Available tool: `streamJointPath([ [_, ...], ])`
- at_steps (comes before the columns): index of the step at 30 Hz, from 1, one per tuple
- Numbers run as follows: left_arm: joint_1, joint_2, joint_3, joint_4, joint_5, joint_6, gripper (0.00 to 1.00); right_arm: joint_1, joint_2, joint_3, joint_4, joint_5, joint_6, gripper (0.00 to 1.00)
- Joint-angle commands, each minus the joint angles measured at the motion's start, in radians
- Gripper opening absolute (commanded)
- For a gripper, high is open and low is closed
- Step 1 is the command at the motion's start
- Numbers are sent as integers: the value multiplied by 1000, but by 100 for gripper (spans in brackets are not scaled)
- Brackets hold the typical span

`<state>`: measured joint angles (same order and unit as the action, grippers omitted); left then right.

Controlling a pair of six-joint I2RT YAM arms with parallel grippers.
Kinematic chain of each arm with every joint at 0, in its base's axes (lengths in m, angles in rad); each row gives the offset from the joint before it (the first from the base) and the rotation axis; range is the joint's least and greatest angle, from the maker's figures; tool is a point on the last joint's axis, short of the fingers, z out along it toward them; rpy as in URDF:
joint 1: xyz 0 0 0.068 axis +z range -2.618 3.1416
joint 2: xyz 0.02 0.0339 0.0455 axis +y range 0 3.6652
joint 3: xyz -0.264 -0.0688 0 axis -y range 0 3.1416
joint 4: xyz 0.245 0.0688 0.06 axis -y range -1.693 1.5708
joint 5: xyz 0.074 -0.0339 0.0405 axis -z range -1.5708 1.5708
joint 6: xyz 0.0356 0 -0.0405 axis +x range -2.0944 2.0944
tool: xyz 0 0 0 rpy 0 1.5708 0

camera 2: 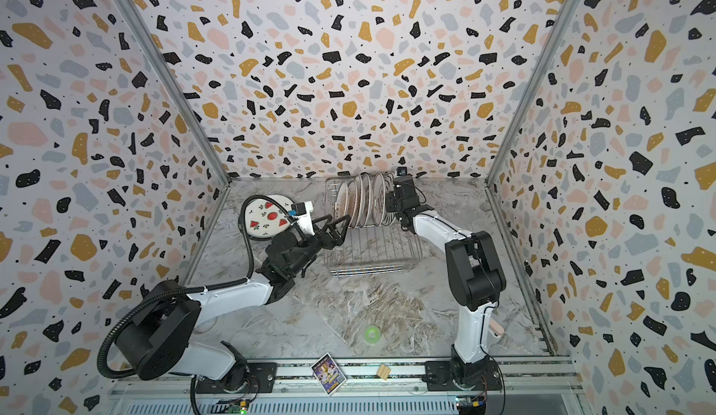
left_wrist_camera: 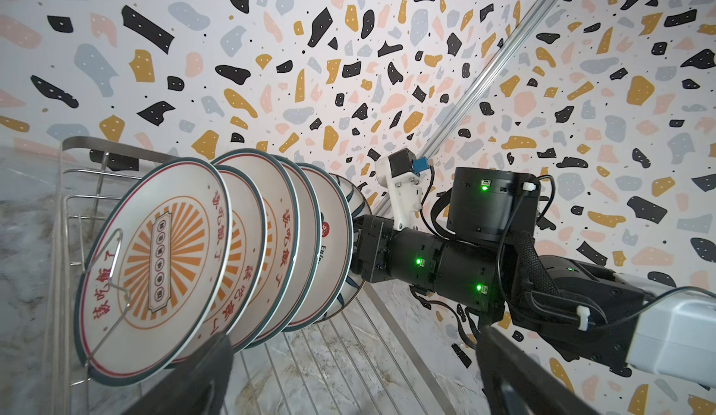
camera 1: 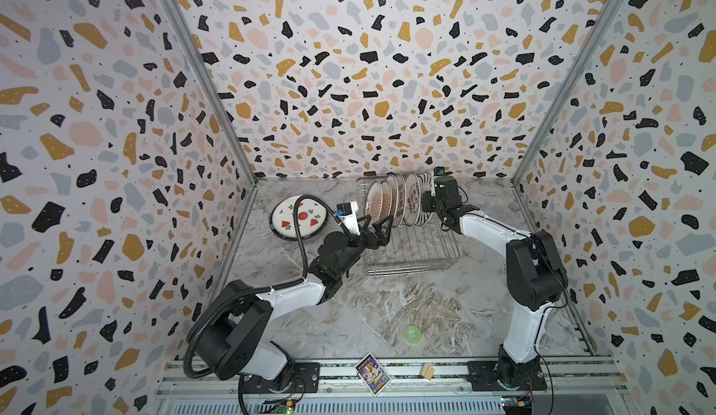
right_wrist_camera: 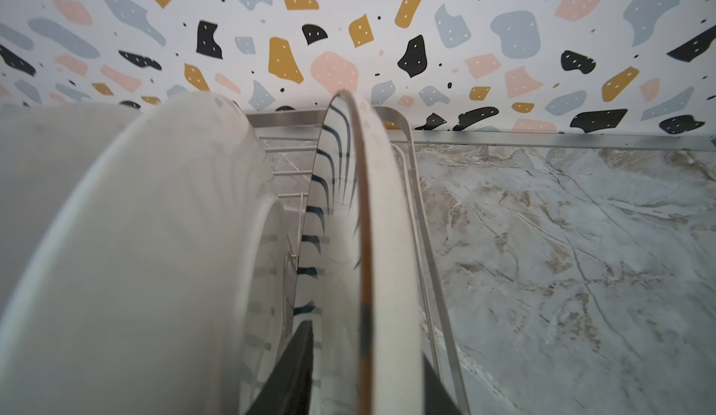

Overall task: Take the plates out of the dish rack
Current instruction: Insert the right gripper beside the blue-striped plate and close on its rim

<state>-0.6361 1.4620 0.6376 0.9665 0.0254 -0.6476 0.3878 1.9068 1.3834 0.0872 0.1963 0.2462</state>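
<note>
Nearest the viewer, a picture card (camera 1: 372, 373) and a small wooden block (camera 1: 427, 372) lie on the front rail (camera 1: 445, 370). Just beyond them a green ring (camera 1: 412, 333) rests on the marble table (camera 1: 368, 308). At mid-depth stands the dish rack (camera 1: 414, 250), its near half bare wire. The left gripper (camera 1: 377, 226) hovers over the rack's left side with jaws spread wide and nothing between them, pointing past the sunburst plate (left_wrist_camera: 155, 262) that heads the row. In the far half of the rack the plates (camera 1: 395, 200) stand on edge between the prongs, leaning slightly. At the right end of the row the right gripper (camera 1: 427, 202) straddles the rim of the black-striped plate (right_wrist_camera: 329, 184), one finger on either face. The gap is narrow, but whether the pads press the rim cannot be told. To the left of the rack, apart from it, the watermelon plate (camera 1: 286, 219) lies flat on the table, short of the terrazzo back wall (camera 1: 368, 83).
</note>
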Motion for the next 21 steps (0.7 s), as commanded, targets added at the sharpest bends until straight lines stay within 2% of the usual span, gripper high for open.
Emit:
streamJointPath([
  [1,-4,16,36,43,-7,1,100,5,-4,52,-4,24,9,32],
  [21,-3,25,33,23,-40,30,100,70,-11,101,-23,197,-13,18],
])
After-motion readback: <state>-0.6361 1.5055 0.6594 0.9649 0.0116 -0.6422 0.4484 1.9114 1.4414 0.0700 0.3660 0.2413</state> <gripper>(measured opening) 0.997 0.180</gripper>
